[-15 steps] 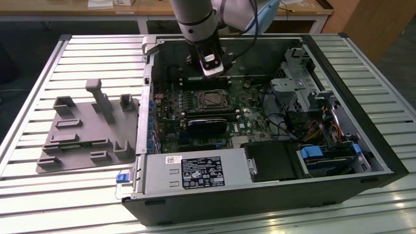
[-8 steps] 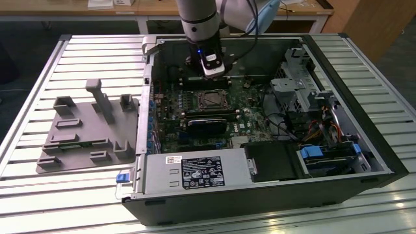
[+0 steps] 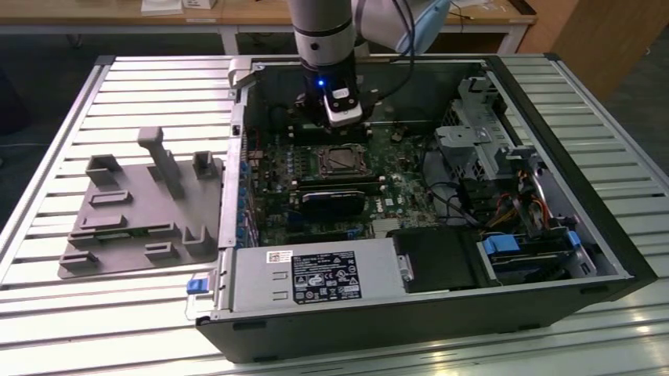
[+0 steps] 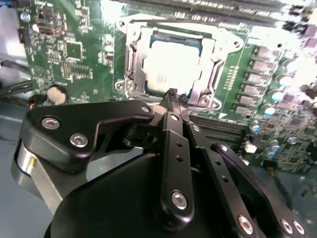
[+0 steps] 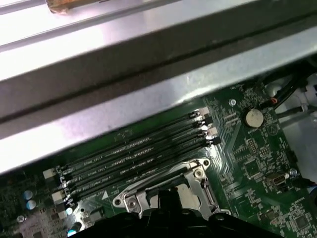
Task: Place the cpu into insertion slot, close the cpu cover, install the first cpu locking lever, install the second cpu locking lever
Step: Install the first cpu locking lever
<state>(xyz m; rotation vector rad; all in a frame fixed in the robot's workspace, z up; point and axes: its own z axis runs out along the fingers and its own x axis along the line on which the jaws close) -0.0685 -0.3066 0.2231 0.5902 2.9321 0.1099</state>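
Note:
The cpu (image 4: 176, 62) lies flat in the insertion slot (image 3: 340, 161), its pale metal top showing through the window of the cpu cover (image 4: 140, 54). The silver cover lies down over the chip. My gripper (image 4: 172, 95) hangs just above the socket's edge, fingers shut with nothing between them. In the exterior view the gripper (image 3: 343, 117) stands over the board just behind the socket. The first wrist view shows the gripper's tip (image 5: 168, 196) by the silver socket frame (image 5: 198, 173). A thin wire lever (image 4: 218, 74) runs along one side of the frame; whether it is latched I cannot tell.
Long black memory slots (image 5: 133, 153) run beside the socket, with a coin battery (image 5: 254, 117) nearby. The grey case wall (image 5: 148, 74) rises close behind. A grey fixture tray (image 3: 136, 211) sits at the exterior view's left, and the power supply (image 3: 313, 278) lies at the case's front.

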